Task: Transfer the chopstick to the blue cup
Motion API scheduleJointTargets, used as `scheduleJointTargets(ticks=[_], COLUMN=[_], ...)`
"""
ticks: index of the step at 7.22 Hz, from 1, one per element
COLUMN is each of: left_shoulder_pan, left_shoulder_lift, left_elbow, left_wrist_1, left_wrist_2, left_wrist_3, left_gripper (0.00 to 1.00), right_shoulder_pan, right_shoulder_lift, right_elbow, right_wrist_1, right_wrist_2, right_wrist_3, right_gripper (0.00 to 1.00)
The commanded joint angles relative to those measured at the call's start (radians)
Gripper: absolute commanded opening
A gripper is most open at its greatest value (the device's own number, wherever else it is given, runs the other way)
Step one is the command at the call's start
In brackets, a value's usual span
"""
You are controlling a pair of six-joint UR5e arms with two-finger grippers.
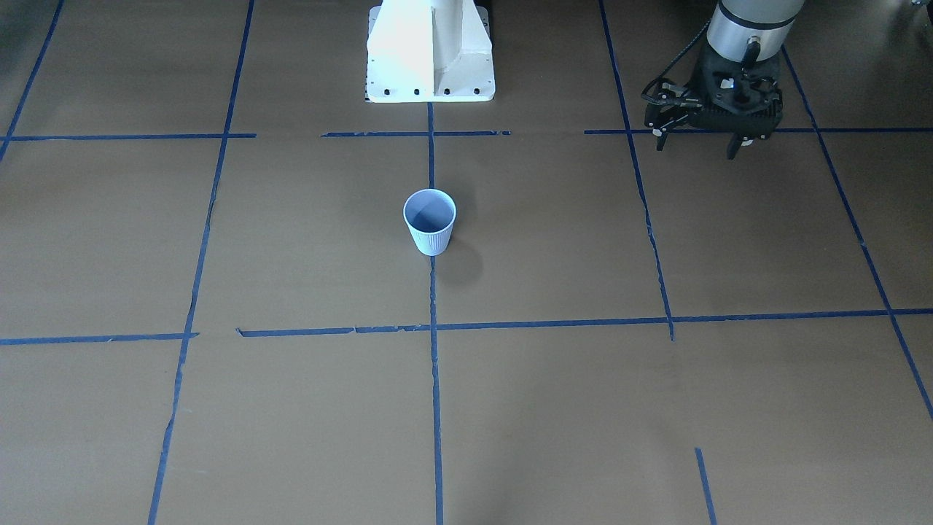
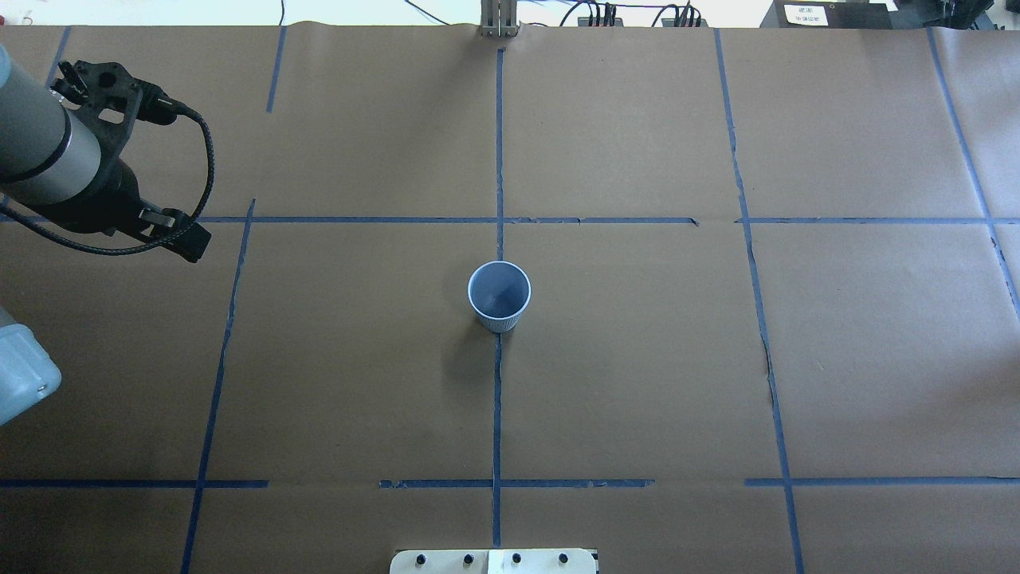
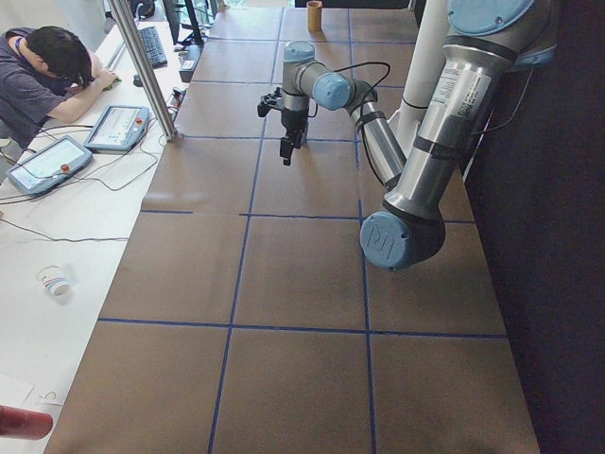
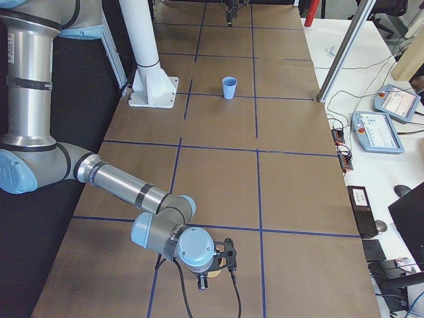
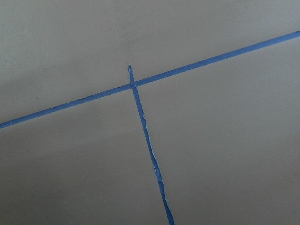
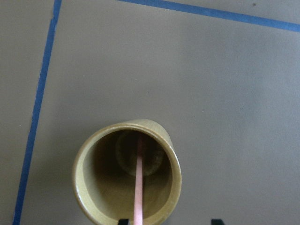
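Only the tips of the right gripper's (image 6: pixel 168 221) spread jaws peek in at the bottom edge, flanking the chopstick (image 6: pixel 138 187), which stands, cut off, in a tan holder (image 6: pixel 136 124). The blue cup (image 1: pixel 430 221) sits mid-tabletop (image 1: pixel 291 255). The left gripper (image 1: pixel 696 146) hangs pointing down at upper right, jaws spread.

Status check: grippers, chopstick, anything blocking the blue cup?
Left gripper open, away from cup. Right gripper open above tan holder; chopstick inside, ungrasped. Blue cup upright, empty, unobstructed.

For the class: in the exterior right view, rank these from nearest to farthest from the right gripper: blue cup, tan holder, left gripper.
1. The tan holder, directly beneath the right gripper at the near end.
2. The blue cup, mid-table, well beyond.
3. The left gripper, at the far end, top of view.
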Motion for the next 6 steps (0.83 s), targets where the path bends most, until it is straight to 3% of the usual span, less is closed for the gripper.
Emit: scheduleJointTargets(ticks=[1, 4, 6], left_shoulder_pan=[0.0, 0.0, 0.0], left_shoulder_lift=[0.0, 0.0, 0.0], left_elbow=[-0.003, -0.007, -0.009], left_wrist_1=[0.0, 0.0, 0.0], left_wrist_2=[0.0, -0.001, -0.005], left_wrist_3=[0.0, -0.015, -0.017], left_gripper=[1.0, 1.0, 1.0], right_shoulder_pan=[0.001, 0.001, 0.001], right_shoulder_lift=[0.002, -0.007, -0.033], right_elbow=[0.007, 0.025, 0.088], right_wrist_1=[0.0, -0.003, -0.081], right_wrist_2=[0.0, 0.0, 0.0], right_wrist_3=[0.0, 0.0, 0.0], right_gripper=[0.61, 0.61, 0.61])
